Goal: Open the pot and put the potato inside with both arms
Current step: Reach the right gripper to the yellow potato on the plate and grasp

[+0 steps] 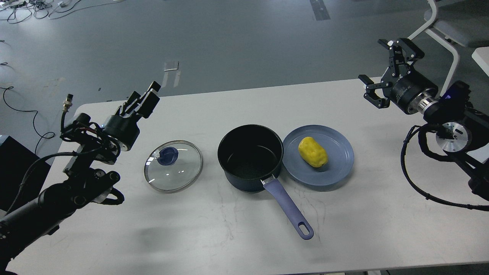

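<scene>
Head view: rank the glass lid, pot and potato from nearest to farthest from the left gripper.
From the left gripper:
1. Glass lid, lying on the table just right of that arm.
2. Pot, open, at centre.
3. Potato, on the plate, right of the pot.

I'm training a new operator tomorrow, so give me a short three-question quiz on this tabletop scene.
1. True or false: the glass lid sits on the pot.
2. Where does the potato lie? A) inside the pot B) on the plate C) on the bare table
3. Fill in: the right gripper holds ____.

Key
1. False: the lid lies flat on the table to the left of the pot, knob up.
2. B: it lies on the plate, just right of the pot.
3. Nothing: its fingers are spread and it hangs above the table's far right corner. The left gripper holds nothing either.
</scene>
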